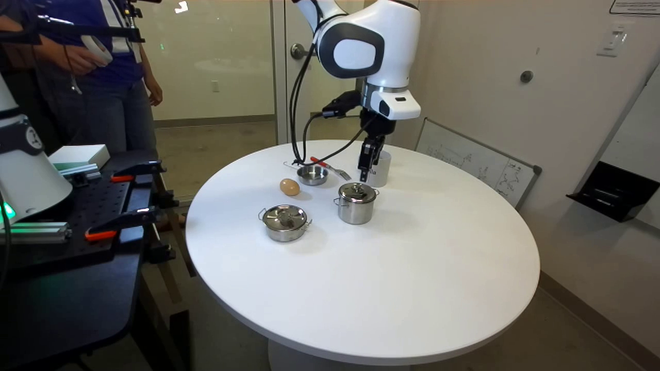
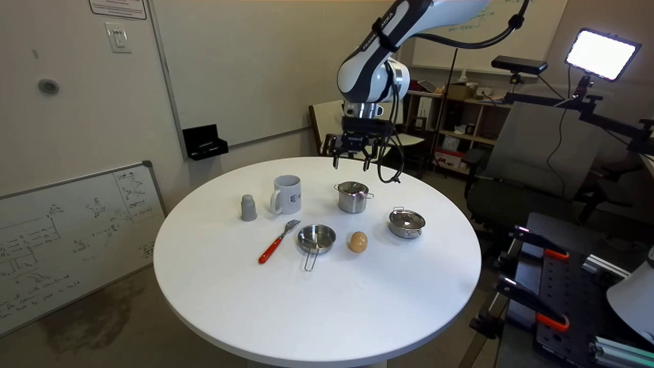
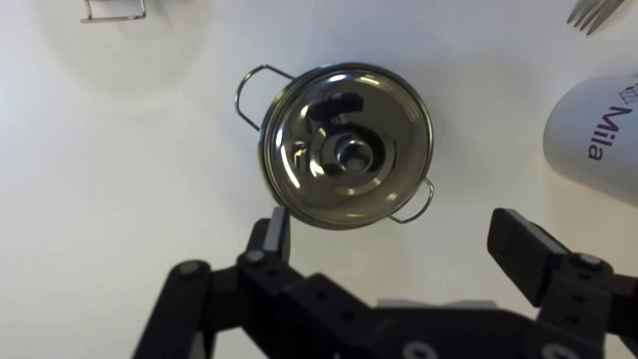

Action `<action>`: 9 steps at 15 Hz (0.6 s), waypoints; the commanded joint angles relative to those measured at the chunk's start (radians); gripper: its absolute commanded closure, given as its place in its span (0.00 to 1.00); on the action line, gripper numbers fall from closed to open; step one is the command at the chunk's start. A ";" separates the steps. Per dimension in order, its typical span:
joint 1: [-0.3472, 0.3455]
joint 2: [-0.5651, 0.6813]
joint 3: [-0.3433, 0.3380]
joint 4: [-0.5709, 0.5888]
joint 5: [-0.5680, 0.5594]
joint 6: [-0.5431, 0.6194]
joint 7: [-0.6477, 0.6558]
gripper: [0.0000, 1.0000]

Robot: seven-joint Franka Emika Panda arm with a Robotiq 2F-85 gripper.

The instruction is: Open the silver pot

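The silver pot [image 1: 356,210] stands upright on the white table with its lid on in both exterior views [image 2: 352,200]. In the wrist view the pot [image 3: 319,194] is seen from above, with its round lid, top knob and two wire side handles. My gripper [image 1: 364,179] is open and empty, pointing down. It hangs above and a little behind the pot in an exterior view [image 2: 351,167]. In the wrist view the jaws [image 3: 390,219] spread wide, one fingertip overlapping the pot's edge in the picture and the other off to the right. No contact with the pot is visible.
A shallower lidded silver bowl [image 2: 406,225], an egg [image 2: 358,242], a small steel pan [image 2: 316,239], a red-handled fork [image 2: 276,248], a white mug [image 2: 287,195] and a grey shaker-like object [image 2: 248,208] stand on the round table [image 1: 412,288]. A cable loop [image 2: 391,176] hangs beside the gripper.
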 commanded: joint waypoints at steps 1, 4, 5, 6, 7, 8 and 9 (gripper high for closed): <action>0.052 -0.015 -0.032 -0.009 0.002 -0.032 0.088 0.00; 0.079 -0.011 -0.055 -0.017 -0.010 -0.056 0.148 0.00; 0.083 -0.010 -0.062 -0.021 -0.013 -0.063 0.167 0.00; 0.085 -0.010 -0.066 -0.024 -0.015 -0.076 0.180 0.00; 0.085 -0.010 -0.067 -0.029 -0.016 -0.082 0.189 0.00; 0.085 -0.010 -0.068 -0.031 -0.016 -0.091 0.197 0.00; 0.082 -0.006 -0.065 -0.030 -0.014 -0.091 0.198 0.00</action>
